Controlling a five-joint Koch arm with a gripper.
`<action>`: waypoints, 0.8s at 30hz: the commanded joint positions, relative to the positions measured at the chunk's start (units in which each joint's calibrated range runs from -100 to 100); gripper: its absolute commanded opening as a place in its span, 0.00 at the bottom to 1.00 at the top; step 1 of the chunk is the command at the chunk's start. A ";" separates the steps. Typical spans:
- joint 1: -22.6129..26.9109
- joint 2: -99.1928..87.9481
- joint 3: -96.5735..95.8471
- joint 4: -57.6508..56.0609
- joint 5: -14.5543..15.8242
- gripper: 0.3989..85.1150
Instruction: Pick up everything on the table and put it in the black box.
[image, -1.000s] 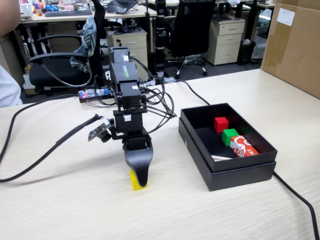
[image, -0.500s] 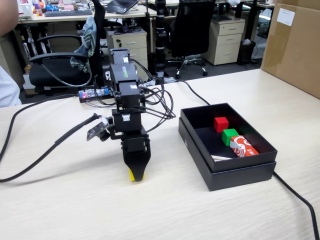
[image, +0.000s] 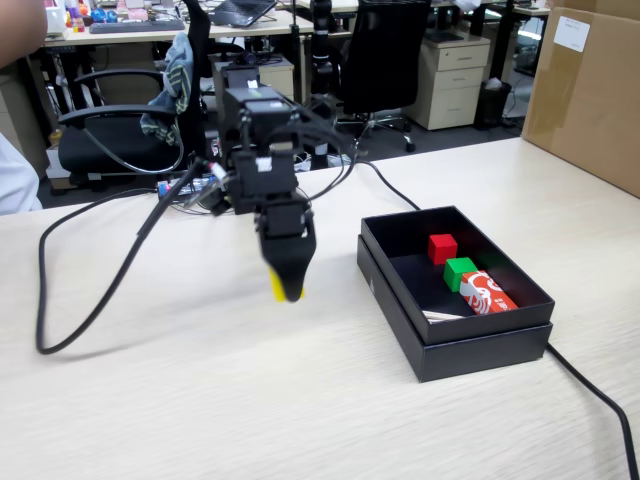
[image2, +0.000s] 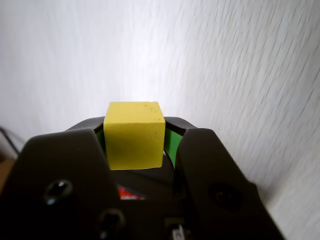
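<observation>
My gripper (image: 286, 290) hangs well above the table (image: 200, 400), shut on the yellow cube (image: 279, 285), which peeks out yellow at the jaw tips. In the wrist view the yellow cube (image2: 134, 135) sits squeezed between the two black jaws of the gripper (image2: 135, 131), with blurred tabletop behind it. The black box (image: 470, 345) stands to the right of the gripper in the fixed view, its open top facing up.
Inside the box lie a red cube (image: 442, 248), a green cube (image: 460, 272) and a red-and-white pack (image: 487, 292). A brown carton (image: 590, 90) stands at the back right. Black cables (image: 90, 300) loop over the table's left; one cable (image: 600, 400) runs by the box.
The gripper closed on the yellow cube on the table, then lifted it high and swung slightly right, toward the box. The cable loop at left was dragged along.
</observation>
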 joint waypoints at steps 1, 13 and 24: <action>3.52 -12.73 1.78 -0.09 0.73 0.00; 17.09 -0.56 6.68 -0.01 3.52 0.01; 16.07 19.63 7.13 -0.09 4.79 0.23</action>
